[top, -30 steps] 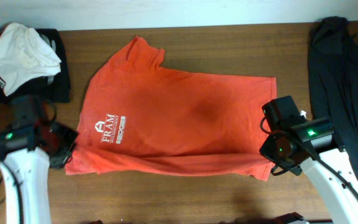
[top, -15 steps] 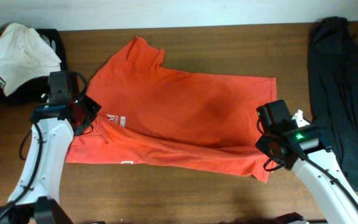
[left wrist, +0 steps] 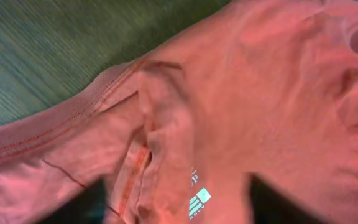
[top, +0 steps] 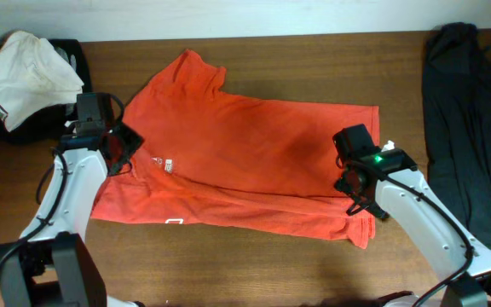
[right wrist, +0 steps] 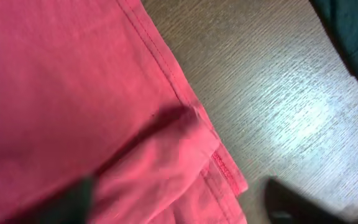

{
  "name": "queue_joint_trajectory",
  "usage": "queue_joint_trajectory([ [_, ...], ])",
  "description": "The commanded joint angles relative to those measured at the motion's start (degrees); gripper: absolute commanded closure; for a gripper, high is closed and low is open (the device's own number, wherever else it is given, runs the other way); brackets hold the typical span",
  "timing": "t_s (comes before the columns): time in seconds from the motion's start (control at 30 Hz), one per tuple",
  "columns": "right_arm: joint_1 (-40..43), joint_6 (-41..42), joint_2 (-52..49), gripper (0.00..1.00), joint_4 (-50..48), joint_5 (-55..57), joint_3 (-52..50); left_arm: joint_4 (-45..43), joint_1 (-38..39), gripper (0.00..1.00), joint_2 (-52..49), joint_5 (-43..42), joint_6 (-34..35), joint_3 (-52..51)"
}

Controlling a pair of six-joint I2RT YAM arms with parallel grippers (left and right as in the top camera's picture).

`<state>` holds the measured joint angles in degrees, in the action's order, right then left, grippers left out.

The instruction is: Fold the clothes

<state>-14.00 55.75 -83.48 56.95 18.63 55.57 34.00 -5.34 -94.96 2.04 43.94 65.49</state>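
The clothes are one red-orange T-shirt (top: 245, 145) spread across the middle of the table, collar side to the left. Its front long edge is folded up over the body, so only small bits of white lettering (top: 162, 164) show. My left gripper (top: 118, 153) hovers over the shirt's left part, open; in the left wrist view its dark fingers (left wrist: 86, 202) stand wide apart over crumpled cloth (left wrist: 260, 93) and a white print mark (left wrist: 197, 202). My right gripper (top: 352, 183) is open above the folded hem corner (right wrist: 210, 155) at the shirt's right end.
A white garment (top: 24, 72) lies on a black one at the back left corner. A dark garment (top: 471, 128) covers the table's right side, close to the right arm. Bare wood (right wrist: 278, 93) shows between it and the shirt.
Both grippers carried the shirt's front edge up over its body, then opened and let the cloth go. Most of the lettering is now folded under.
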Motion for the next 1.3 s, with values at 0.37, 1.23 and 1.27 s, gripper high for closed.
queue_joint_trajectory([
  [0.37,-0.17,-12.46,-0.15,0.01,6.60,-12.24,11.87,27.32,3.58,0.01,-3.56,-4.83,-9.33,6.73],
  [1.23,-0.17,-13.97,-0.15,0.01,7.76,-11.96,11.85,21.53,7.69,0.99,-14.80,-4.68,-9.79,8.76],
  [1.27,-0.17,-13.99,-0.15,0.01,7.65,-11.98,11.85,21.24,7.69,0.99,-14.80,-4.68,-9.77,9.49],
])
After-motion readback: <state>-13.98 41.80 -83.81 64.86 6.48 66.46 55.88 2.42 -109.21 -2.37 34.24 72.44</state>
